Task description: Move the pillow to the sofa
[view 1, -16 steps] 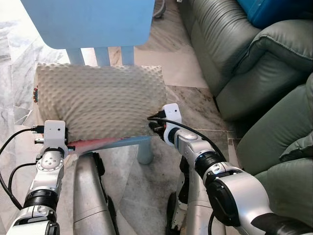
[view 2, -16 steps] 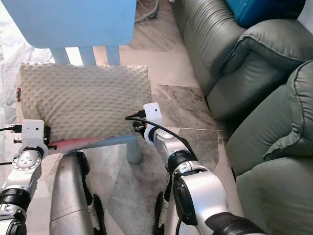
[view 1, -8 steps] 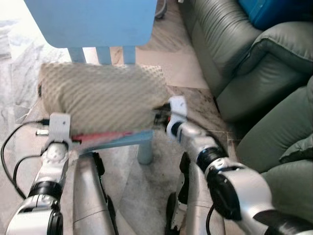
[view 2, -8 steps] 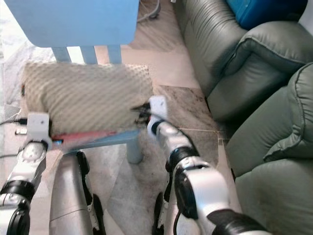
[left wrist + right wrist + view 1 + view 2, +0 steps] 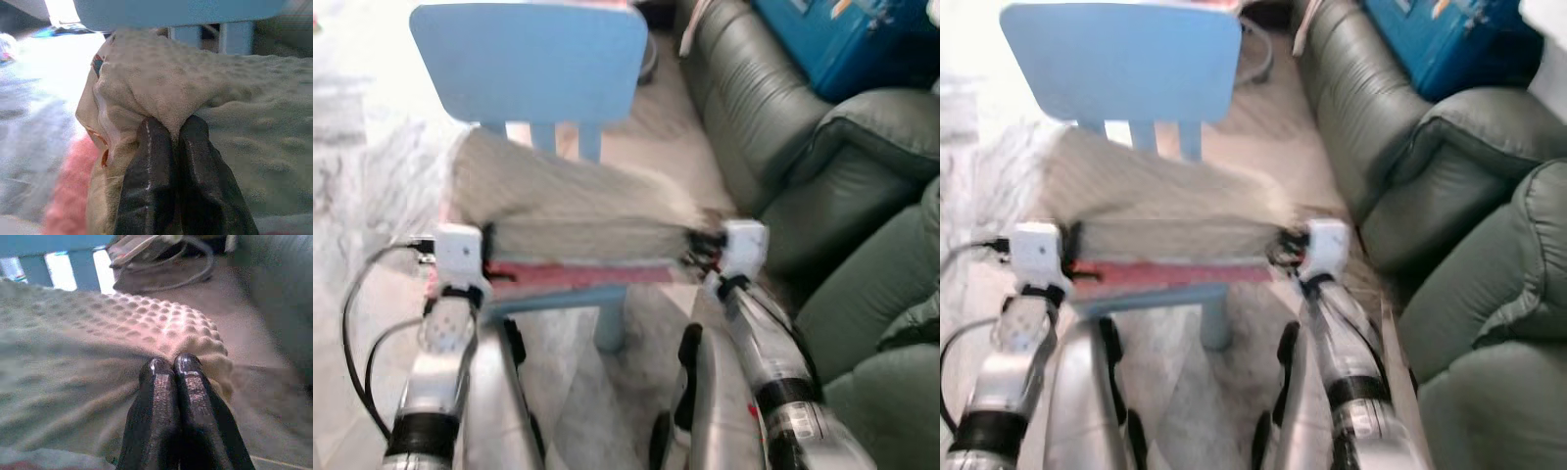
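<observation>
A beige bumpy pillow [image 5: 578,211] is stretched between my two grippers, lifted above the seat of a small blue chair [image 5: 540,61]. My left gripper [image 5: 168,129] is shut on the pillow's left corner, pinching a fold of fabric. My right gripper [image 5: 168,367] is shut on the pillow's right corner. In the eye views the left wrist [image 5: 458,257] and right wrist [image 5: 741,245] sit at either end of the pillow. A dark green leather sofa [image 5: 822,147] stands to the right. The eye views are blurred.
A blue box [image 5: 842,44] lies on the sofa's far cushion. A curved grey tube lies on the floor behind the chair. Marble floor [image 5: 352,186] spreads to the left. My own legs [image 5: 509,411] show below the pillow.
Both grippers have raised the pillow off the chair seat, the pink seat now showing beneath it. The camera has tilted up, bringing the whole chair back and more sofa into view.
</observation>
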